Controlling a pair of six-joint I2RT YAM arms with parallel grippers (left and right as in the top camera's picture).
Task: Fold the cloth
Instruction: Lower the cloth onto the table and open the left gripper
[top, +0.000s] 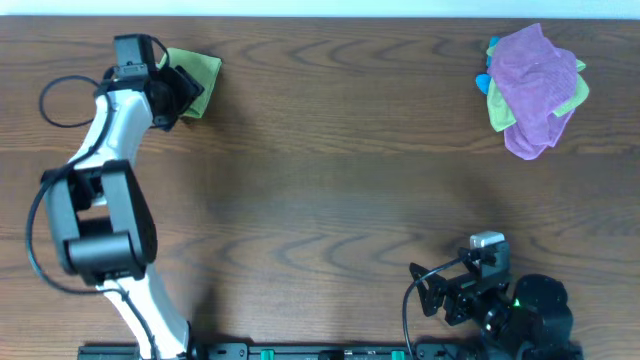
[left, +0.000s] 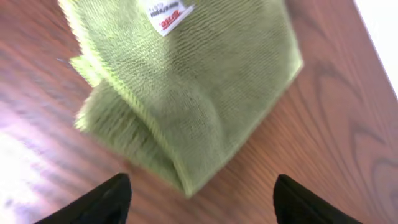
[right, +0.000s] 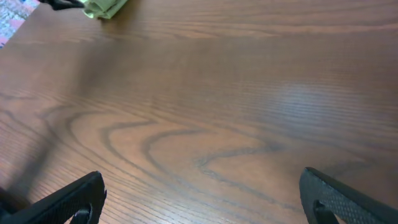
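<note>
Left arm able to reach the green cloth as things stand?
Probably yes. The left gripper hovers just short of the cloth, its fingers spread wide. The wrist view shows only bare table between them and the folded edge. Nothing else lies near it.

White left arm (top: 108, 135), black joints, cables and left end effector (left: 202, 198); black right arm (top: 520, 305).
</note>
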